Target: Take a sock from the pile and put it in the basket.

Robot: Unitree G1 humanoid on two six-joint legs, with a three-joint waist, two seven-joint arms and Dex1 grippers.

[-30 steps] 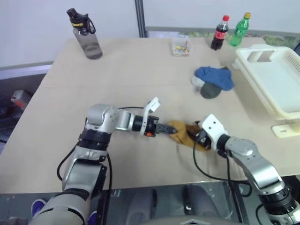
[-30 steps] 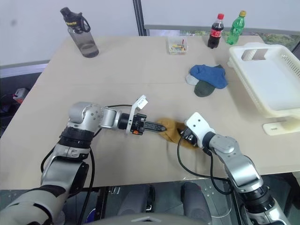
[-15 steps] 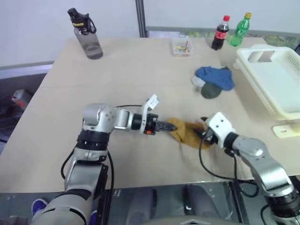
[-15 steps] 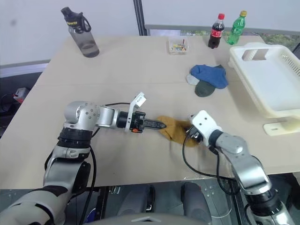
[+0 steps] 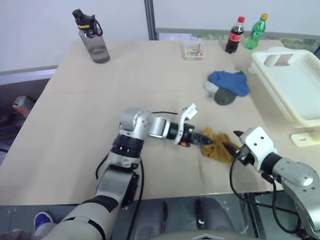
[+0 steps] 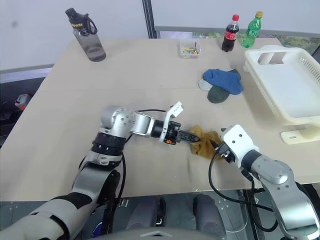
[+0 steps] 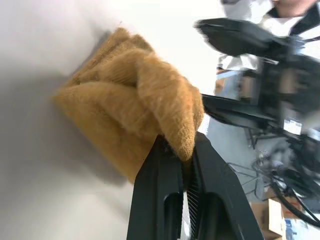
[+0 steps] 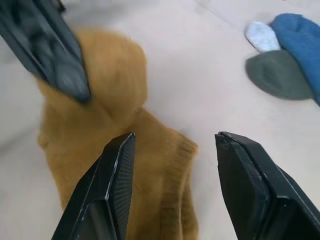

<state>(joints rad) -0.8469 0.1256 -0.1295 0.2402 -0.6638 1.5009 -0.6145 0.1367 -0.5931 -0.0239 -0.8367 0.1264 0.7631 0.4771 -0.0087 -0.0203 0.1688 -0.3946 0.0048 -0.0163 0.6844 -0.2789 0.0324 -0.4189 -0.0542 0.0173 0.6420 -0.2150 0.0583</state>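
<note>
Mustard sock [image 5: 218, 148] bunched, long axis across table, in closed left claw [image 5: 209, 141]; right claw [image 8: 172, 165] open.

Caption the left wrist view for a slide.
Left gripper shut on the mustard sock, bunched on the table.

The sock [image 5: 218, 148] lies on the table [image 5: 125, 90], nearer the front edge than the pile [image 5: 227, 87]. The basket [image 5: 292, 87] sits right of the pile. Behind the pile stand a small clear box [image 5: 193, 50] and two bottles [image 5: 233, 35].
</note>
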